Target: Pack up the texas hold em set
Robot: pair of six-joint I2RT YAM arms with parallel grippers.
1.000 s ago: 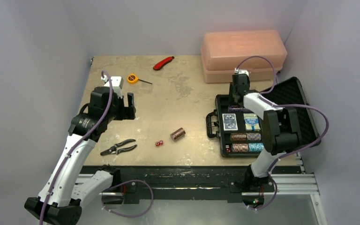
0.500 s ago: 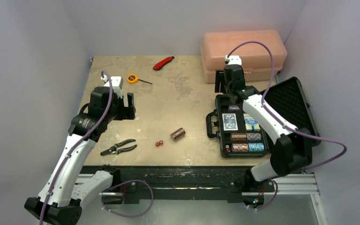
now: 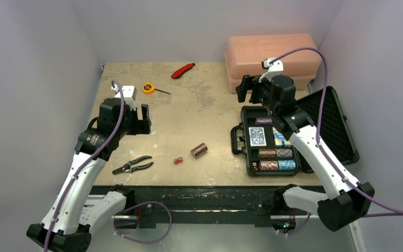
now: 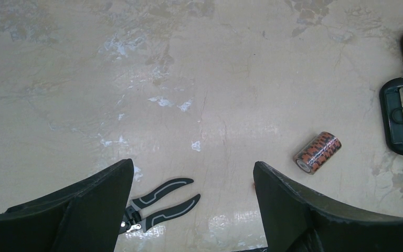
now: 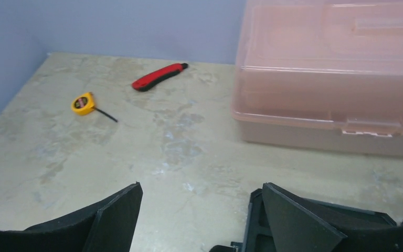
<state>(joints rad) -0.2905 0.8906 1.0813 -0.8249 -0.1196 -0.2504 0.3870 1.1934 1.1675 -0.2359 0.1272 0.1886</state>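
The black hard case [image 3: 329,118] lies open at the right, foam lid folded back. Its tray holds blue card decks [image 3: 257,136], several chip rolls [image 3: 276,159] and small red dice [image 3: 254,166]. One loose chip roll [image 3: 199,150] and two red dice [image 3: 178,160] lie on the table mid-front. My right gripper [image 3: 245,90] is open and empty, above the case's far left corner [image 5: 315,223]. My left gripper [image 3: 146,119] is open and empty, up over the left table. In the left wrist view the roll [image 4: 318,153] and case handle [image 4: 401,123] lie right of the gripper [image 4: 193,165].
A translucent pink box [image 3: 273,61] stands behind the case, close ahead of the right gripper [image 5: 200,186]. Pliers [image 3: 132,165] lie at the front left. A yellow tape measure [image 3: 148,87] and a red utility knife [image 3: 183,70] lie at the back.
The right arm has risen off the case and swung out, its gripper going left and back, from over the tray to past its far left corner. The left arm has not moved.
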